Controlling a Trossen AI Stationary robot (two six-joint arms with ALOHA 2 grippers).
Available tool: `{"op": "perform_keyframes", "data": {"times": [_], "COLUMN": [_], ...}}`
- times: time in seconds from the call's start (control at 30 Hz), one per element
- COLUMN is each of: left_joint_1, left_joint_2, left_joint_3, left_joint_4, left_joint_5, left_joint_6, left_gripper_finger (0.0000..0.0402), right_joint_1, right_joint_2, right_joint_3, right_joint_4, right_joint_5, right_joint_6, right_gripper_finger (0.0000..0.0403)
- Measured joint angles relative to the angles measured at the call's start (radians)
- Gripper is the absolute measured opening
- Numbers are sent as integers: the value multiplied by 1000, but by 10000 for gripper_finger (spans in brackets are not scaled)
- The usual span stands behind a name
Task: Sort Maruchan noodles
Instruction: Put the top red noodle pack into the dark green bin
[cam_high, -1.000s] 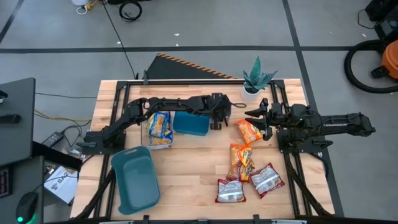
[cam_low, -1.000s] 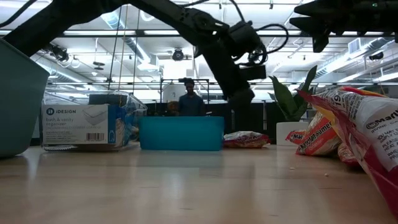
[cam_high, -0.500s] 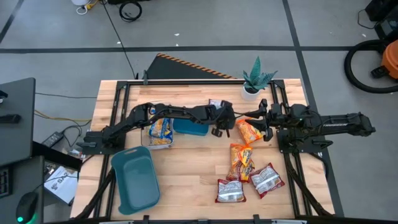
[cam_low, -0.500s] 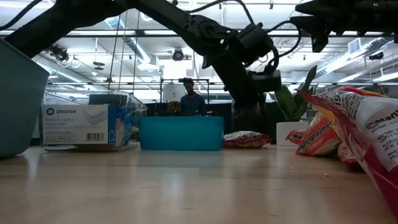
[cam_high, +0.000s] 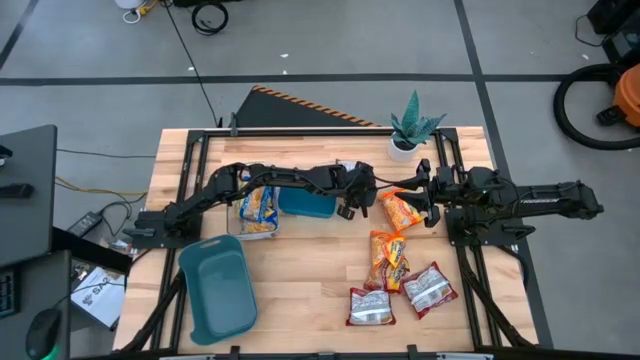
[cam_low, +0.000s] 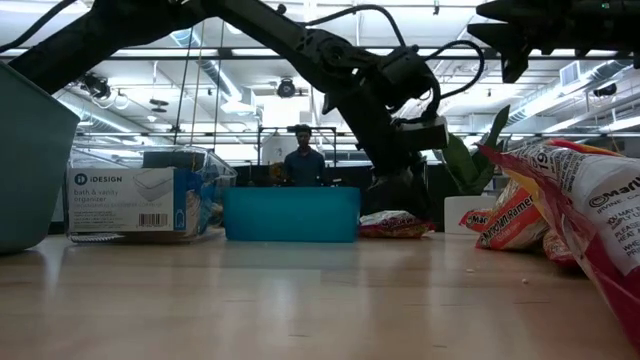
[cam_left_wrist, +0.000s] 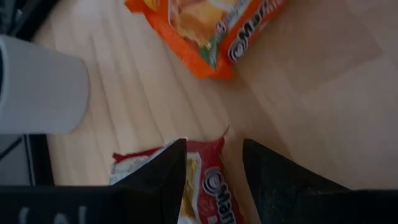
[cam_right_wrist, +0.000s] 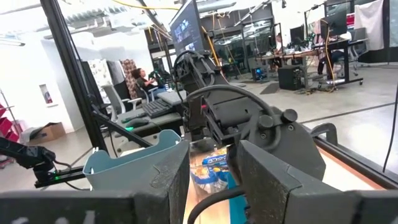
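Note:
A red-and-silver noodle packet lies flat on the table near the white plant pot; it also shows in the low view. My left gripper is open, slanting down just over this packet, one finger on each side of its near end; in the high view the gripper is right of the teal bin. An orange packet lies just beyond it. My right gripper waits open above the table's right side, holding nothing. My left gripper stands over the red-and-silver packet's end with its open fingers slanting down from the table's left. I cannot tell whether the fingertips touch the packet. The packet lies flat on the table.
A clear container holds yellow-and-blue packets. A second teal bin lies near the front left. More packets lie at the right front: an orange one and two red-and-silver ones. A person stands in the room beyond.
My left gripper has gone from beside the teal bin toward the table's right edge and down, toward the red-and-silver packet, and has rolled about its own axis. Its fingers have stayed open. No packet has moved.

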Motion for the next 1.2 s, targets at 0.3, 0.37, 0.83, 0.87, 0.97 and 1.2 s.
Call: {"op": "perform_keyframes", "data": {"times": [0.3,0.37,0.83,0.87,0.97,1.2], "left_joint_1": [18,18,16,16,15,1], "left_joint_2": [0,0,0,0,0,-32], "left_joint_3": [-32,-47,-63,-63,-63,-61], "left_joint_4": [23,32,53,54,54,49], "left_joint_5": [67,67,14,14,11,-101], "left_joint_6": [29,50,57,56,48,44], "left_gripper_finger": [163,159,20,11,7,4], "right_joint_1": [0,0,0,0,0,0], "right_joint_2": [0,0,0,0,0,0], "right_joint_3": [0,0,0,0,0,0], "right_joint_4": [0,0,0,0,0,-1], "right_joint_5": [0,0,0,0,0,0], "right_joint_6": [16,16,17,17,16,16], "right_gripper_finger": [144,144,144,144,144,144]}}
